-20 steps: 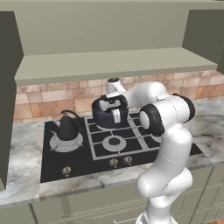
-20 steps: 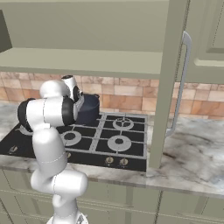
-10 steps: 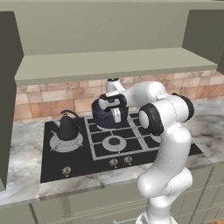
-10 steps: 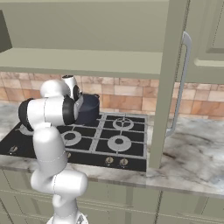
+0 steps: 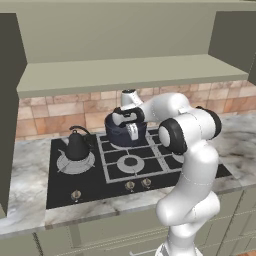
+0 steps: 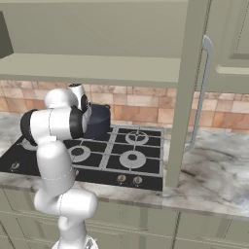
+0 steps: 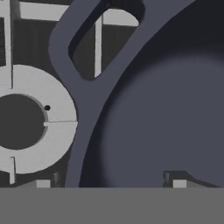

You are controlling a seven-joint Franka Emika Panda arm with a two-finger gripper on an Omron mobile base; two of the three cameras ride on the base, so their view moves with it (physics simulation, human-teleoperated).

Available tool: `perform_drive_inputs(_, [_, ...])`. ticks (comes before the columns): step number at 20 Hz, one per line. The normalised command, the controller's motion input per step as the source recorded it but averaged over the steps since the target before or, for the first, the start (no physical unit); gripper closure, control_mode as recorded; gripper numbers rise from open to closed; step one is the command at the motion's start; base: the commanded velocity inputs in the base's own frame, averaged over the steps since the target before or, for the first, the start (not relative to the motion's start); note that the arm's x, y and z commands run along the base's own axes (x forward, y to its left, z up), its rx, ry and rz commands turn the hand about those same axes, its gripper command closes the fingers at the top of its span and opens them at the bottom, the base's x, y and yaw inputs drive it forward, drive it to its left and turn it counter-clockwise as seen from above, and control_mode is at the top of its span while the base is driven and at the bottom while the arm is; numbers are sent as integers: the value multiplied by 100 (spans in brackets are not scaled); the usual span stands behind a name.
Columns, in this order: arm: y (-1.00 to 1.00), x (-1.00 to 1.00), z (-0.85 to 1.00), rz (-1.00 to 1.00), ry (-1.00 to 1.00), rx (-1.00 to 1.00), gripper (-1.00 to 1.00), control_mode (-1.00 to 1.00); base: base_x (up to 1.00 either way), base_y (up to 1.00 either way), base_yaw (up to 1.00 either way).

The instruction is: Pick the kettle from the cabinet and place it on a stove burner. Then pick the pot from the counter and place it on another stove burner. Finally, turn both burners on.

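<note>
- Hand view: the end effector [image 7: 109,183] stands spread open astride the pot's [image 7: 170,113] rim, beside its loop handle, gripping nothing.
- The pot sits on a rear burner; likely rigid, heavyish, smooth, so best held by rim or handle.
- The kettle [image 5: 77,145] rests on the large stove burner [image 5: 75,163].
- Marbled tabletop [image 5: 22,210] surrounds the hob [image 5: 105,187], under an olive cabinet [image 6: 194,87].

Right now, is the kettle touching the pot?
Apart. The left base view shows the kettle on the left burner, with bare black stove between it and the pot.
</note>
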Motion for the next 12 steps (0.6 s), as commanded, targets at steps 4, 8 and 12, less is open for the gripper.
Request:
perform_drive_inputs(4, [3, -9, -20, 1, 0, 0, -100, -100, 0, 0, 0])
perform_drive_inputs(8, [0, -16, -17, 2, 0, 0, -100, -100, 0, 0, 0])
perform_drive_inputs(12, [0, -13, -16, 2, -1, 0, -100, -100, 0, 0, 0])
